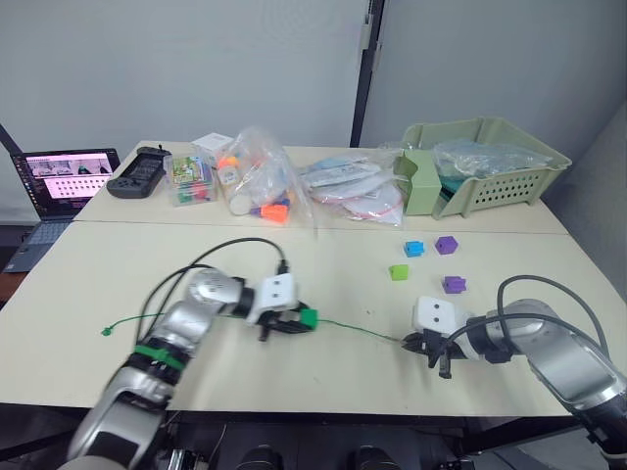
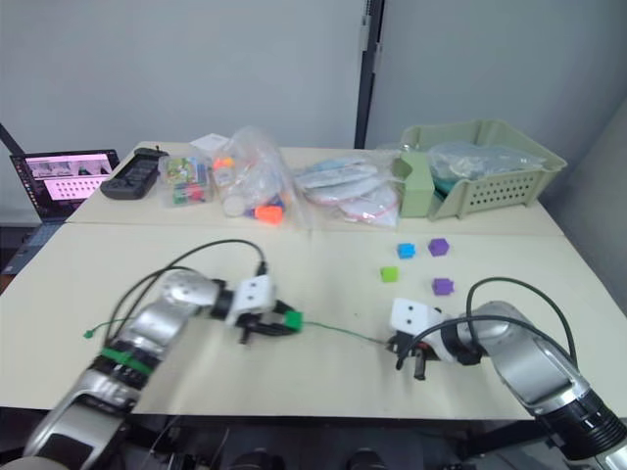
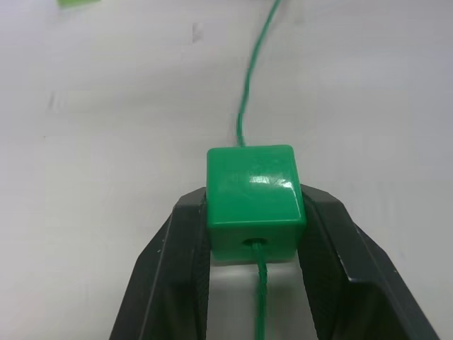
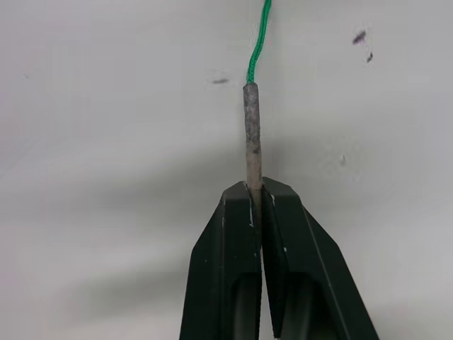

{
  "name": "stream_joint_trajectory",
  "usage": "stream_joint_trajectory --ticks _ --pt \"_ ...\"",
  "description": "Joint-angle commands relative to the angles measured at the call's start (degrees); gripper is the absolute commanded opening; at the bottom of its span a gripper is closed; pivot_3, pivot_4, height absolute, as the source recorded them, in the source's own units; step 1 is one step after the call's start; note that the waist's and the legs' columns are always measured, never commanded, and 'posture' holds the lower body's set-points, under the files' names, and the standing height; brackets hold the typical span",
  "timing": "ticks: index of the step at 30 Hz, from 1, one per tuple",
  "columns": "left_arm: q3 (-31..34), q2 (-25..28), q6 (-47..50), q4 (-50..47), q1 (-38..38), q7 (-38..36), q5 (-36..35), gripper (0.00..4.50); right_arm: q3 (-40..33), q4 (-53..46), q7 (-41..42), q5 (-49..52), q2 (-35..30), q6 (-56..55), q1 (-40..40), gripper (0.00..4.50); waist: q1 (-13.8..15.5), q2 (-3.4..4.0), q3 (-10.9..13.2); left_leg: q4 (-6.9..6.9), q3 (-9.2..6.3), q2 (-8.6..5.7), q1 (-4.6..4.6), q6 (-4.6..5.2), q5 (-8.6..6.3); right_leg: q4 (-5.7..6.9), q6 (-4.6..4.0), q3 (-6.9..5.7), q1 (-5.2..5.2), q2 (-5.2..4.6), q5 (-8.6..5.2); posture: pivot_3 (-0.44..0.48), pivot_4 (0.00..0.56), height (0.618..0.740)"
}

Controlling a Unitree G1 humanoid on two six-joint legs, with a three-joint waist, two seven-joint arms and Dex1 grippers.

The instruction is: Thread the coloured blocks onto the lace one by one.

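A thin green lace (image 1: 358, 328) lies across the near table, from a knot (image 1: 105, 331) at the left to its pale stiff tip (image 4: 251, 134). My right gripper (image 1: 416, 344) is shut on that tip. A dark green block (image 3: 255, 202) sits on the lace, which passes through its hole. My left gripper (image 1: 297, 321) is shut on this block (image 1: 308, 317). Farther back on the right lie a blue block (image 1: 413, 249), two purple blocks (image 1: 447, 245) (image 1: 454, 284) and a lime green block (image 1: 398, 272).
Along the far side stand a green basket (image 1: 485, 162), clear bags of toys (image 1: 260, 186), flat packets (image 1: 348, 186), a black device (image 1: 137, 171) and a laptop (image 1: 59, 186) at the far left. Black cables (image 1: 220, 255) loop over my arms.
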Motion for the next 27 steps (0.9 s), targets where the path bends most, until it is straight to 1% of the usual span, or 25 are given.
stream_joint_trajectory --ticks 1,3,5,7,10,13,15,20,21,23,26,27 --pt "5.1 4.6 -4.4 4.0 1.0 -3.9 -3.1 1.18 -0.2 0.4 1.1 -0.4 0.3 -1.5 -1.7 0.00 0.2 0.00 0.0 0.00 0.00 -0.01 0.00 0.00 0.00 0.00 0.00 0.00 0.00 -0.02 0.00 0.000 0.150 0.734" --pt "7.7 9.3 -10.8 12.7 1.9 -5.8 -2.3 1.18 0.1 1.2 1.7 -0.6 0.7 -2.0 -2.6 0.00 0.2 0.00 0.0 0.02 0.05 -0.01 0.00 0.00 0.00 -0.02 0.00 -0.03 0.02 -0.04 0.00 0.000 0.150 0.734" --pt "9.4 12.4 -16.3 20.6 1.8 -6.7 -1.8 1.18 0.3 1.9 2.1 -0.7 1.0 -2.4 -3.3 0.00 0.1 0.00 0.0 0.01 0.13 0.04 0.01 0.00 0.00 -0.02 -0.09 -0.07 -0.01 -0.03 -0.05 0.000 0.150 0.734" --pt "10.6 13.8 -19.6 26.4 0.9 -7.6 -1.9 1.18 0.5 2.3 2.4 -0.7 1.2 -2.6 -3.7 0.00 0.1 0.01 0.0 0.00 0.14 0.09 0.02 0.00 0.00 0.02 -0.15 -0.17 -0.05 -0.04 -0.08 0.000 0.150 0.734" --pt "12.0 15.3 -21.4 34.5 -1.0 -8.2 -1.5 1.18 0.7 3.1 3.0 -1.1 1.5 -3.2 -4.3 0.00 0.1 0.00 0.0 -0.01 0.18 0.10 0.02 0.00 0.00 0.12 -0.20 -0.22 -0.09 -0.03 -0.11 0.000 0.150 0.734" --pt "12.0 17.7 -24.4 40.4 -1.7 -9.0 0.4 1.18 1.0 4.2 3.8 -2.1 1.4 -4.5 -5.0 0.00 -0.1 0.00 0.0 0.00 0.18 0.12 0.02 0.00 0.00 0.16 -0.21 -0.27 -0.10 -0.02 -0.12 0.000 0.150 0.734" --pt "12.9 19.1 -23.3 43.3 -2.8 -10.0 -0.2 1.18 0.9 4.7 4.3 -2.1 1.4 -4.9 -5.4 0.00 -0.5 0.00 0.0 -0.02 0.28 0.20 0.02 0.00 0.00 0.23 -0.24 -0.28 -0.20 0.00 -0.12 0.000 0.150 0.734" --pt "13.8 20.4 -23.6 45.7 -4.7 -11.1 0.4 1.18 0.8 5.3 4.8 -2.3 1.9 -5.5 -5.5 0.00 -0.4 0.00 0.0 -0.08 0.45 0.27 -0.09 0.00 -0.01 0.45 -0.30 -0.28 -0.57 0.00 -0.13 0.000 0.150 0.734" --pt "14.2 20.5 -23.0 45.7 -5.1 -11.7 0.2 1.98 0.8 5.4 4.8 -2.3 2.0 -5.5 -5.6 0.00 -0.4 0.00 0.0 -0.06 0.49 0.28 -0.16 -0.01 0.00 0.45 -0.31 -0.29 -0.65 0.01 -0.13 0.000 0.150 0.734" --pt "14.7 20.7 -21.9 45.2 -6.1 -13.5 -0.3 2.47 0.8 5.4 4.8 -2.2 2.3 -5.5 -5.6 0.00 -0.4 0.00 0.0 -0.01 0.53 0.30 -0.35 -0.01 0.00 0.48 -0.36 -0.29 -0.86 0.01 -0.09 0.000 0.150 0.734" --pt "14.3 21.7 -20.5 43.9 -7.4 -15.1 -0.8 3.57 0.6 5.3 4.9 -2.0 2.4 -5.5 -5.4 0.00 -0.1 -0.04 0.0 0.00 0.53 0.31 -0.44 -0.01 0.00 0.47 -0.36 -0.33 -0.92 0.02 -0.09 0.000 0.150 0.734" --pt "13.5 22.5 -20.0 43.2 -8.0 -15.4 -1.0 3.81 0.5 5.2 4.9 -1.9 2.4 -5.4 -5.3 0.00 0.0 -0.12 0.0 0.00 0.53 0.31 -0.46 -0.01 0.00 0.47 -0.36 -0.33 -0.93 0.02 -0.09 0.000 0.150 0.734"
